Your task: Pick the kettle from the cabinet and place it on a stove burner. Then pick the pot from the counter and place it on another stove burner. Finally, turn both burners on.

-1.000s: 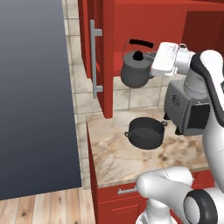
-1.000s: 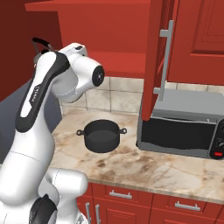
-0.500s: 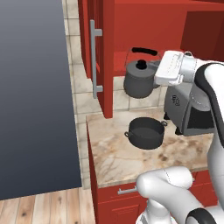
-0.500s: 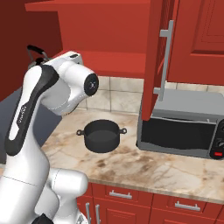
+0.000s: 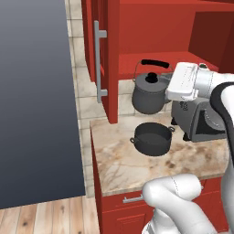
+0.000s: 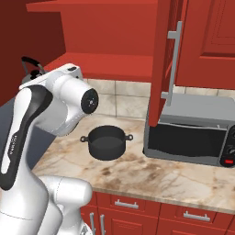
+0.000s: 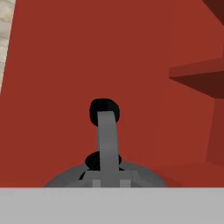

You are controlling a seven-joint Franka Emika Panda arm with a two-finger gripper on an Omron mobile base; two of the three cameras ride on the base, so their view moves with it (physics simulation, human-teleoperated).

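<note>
Gripper (image 5: 168, 87) closed on the kettle (image 5: 148, 93), holding it by its side. Kettle carried in the air, clear of the open cabinet (image 5: 107, 55) shelf, above the counter (image 5: 123, 164) and over its back edge. Pot (image 5: 152, 138) resting on the counter near the middle, below the kettle, beside a microwave (image 6: 193, 135).

We see a dark grey kettle (image 5: 148, 93) with a black handle, a black pot (image 5: 152, 138), a beige marbled worktop (image 5: 123, 167) and a red cabinet (image 5: 137, 32).
</note>
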